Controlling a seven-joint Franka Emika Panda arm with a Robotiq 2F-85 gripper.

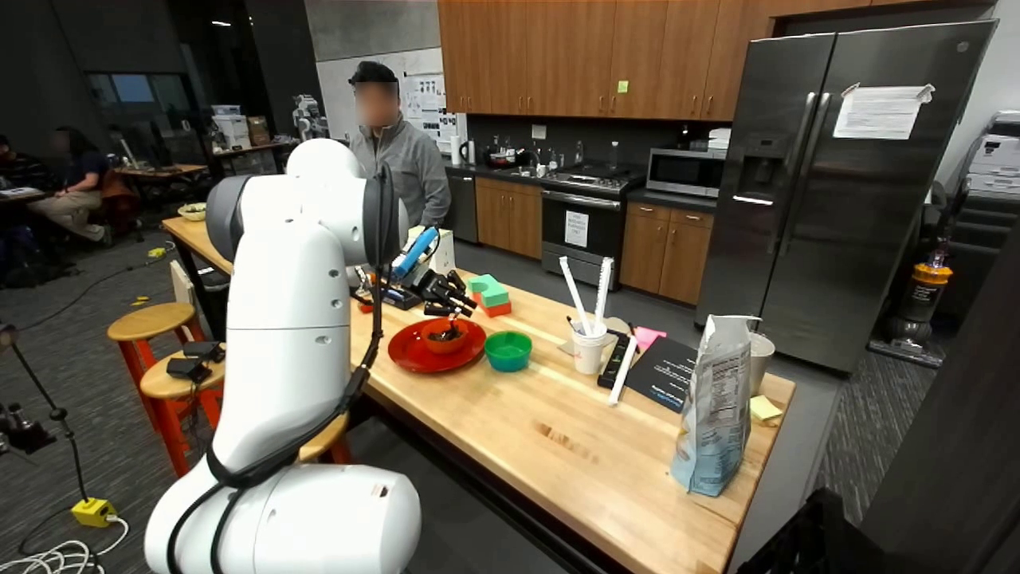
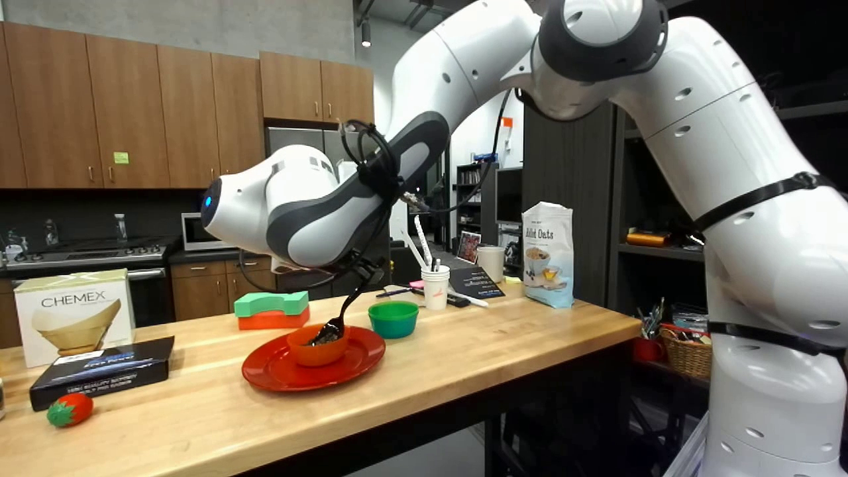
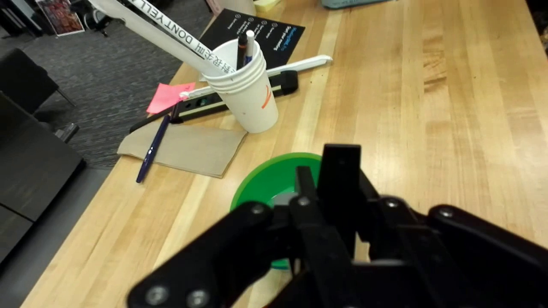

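Note:
My gripper (image 2: 371, 268) is shut on a black spoon (image 2: 346, 303), which slants downward. In an exterior view the spoon's head rests inside an orange bowl (image 2: 319, 354) among dark contents, too small to identify. That bowl sits on a red plate (image 2: 278, 376). Beside the plate stands a green bowl (image 1: 508, 352), teal lower down. In the wrist view a dark slab, seemingly the handle's end, rises between the fingers (image 3: 305, 179), and the green bowl (image 3: 259, 182) shows partly hidden behind them. The spoon's lower part and the orange bowl are out of the wrist view.
A white cup (image 3: 252, 102) holds long white strips and pens. Near the table's end stands an oats bag (image 2: 548, 258). Green and red blocks (image 2: 271, 308), a Chemex box (image 2: 76, 315), a black box (image 2: 103, 371) and a toy strawberry (image 2: 70, 409) lie around. A person (image 1: 406, 171) stands behind the table.

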